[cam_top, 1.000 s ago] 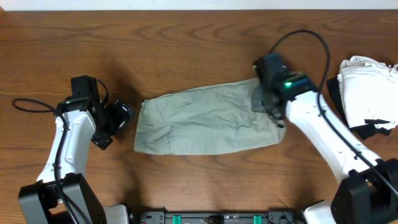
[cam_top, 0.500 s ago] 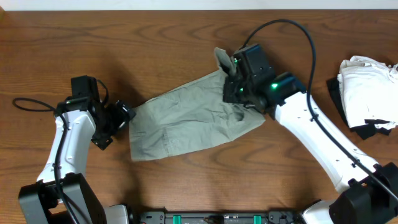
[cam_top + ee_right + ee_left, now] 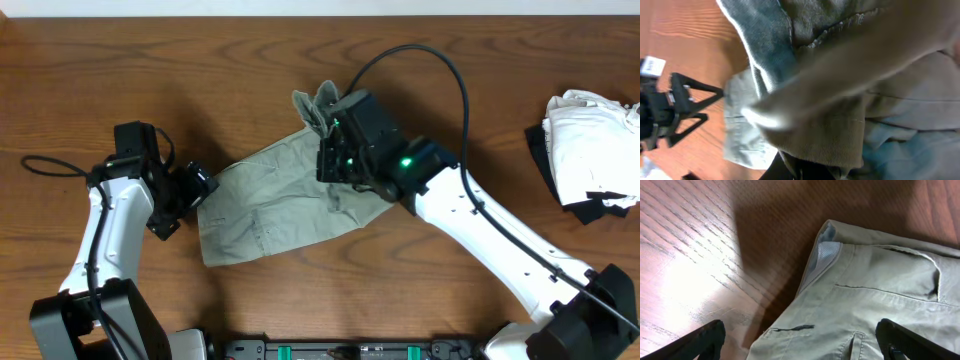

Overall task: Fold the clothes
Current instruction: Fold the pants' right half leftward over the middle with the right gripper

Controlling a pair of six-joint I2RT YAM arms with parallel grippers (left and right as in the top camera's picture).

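The clothes (image 3: 265,205), a wrinkled grey-green garment, lie across the middle of the wooden table. Their right end is lifted and carried back over the rest. My right gripper (image 3: 328,135) is shut on that raised end, and a flap of cloth sticks up beside it. In the right wrist view the folded cloth (image 3: 840,100) fills the middle and right of the frame and drapes over my right gripper (image 3: 810,172). My left gripper (image 3: 200,186) stands open at the garment's left edge. In the left wrist view its fingers (image 3: 695,342) straddle the waistband (image 3: 875,295), where pale lining (image 3: 824,255) shows.
A pile of white cloth (image 3: 590,140) on a dark item sits at the table's right edge. A black cable (image 3: 50,168) loops beside the left arm. The right arm's cable arcs above the table's middle. In the right wrist view the left arm (image 3: 670,107) shows at the left.
My right gripper has swung left and up with the garment's right end, folding it over the rest. The whole garment has slid and turned leftward. The left arm has stayed still.
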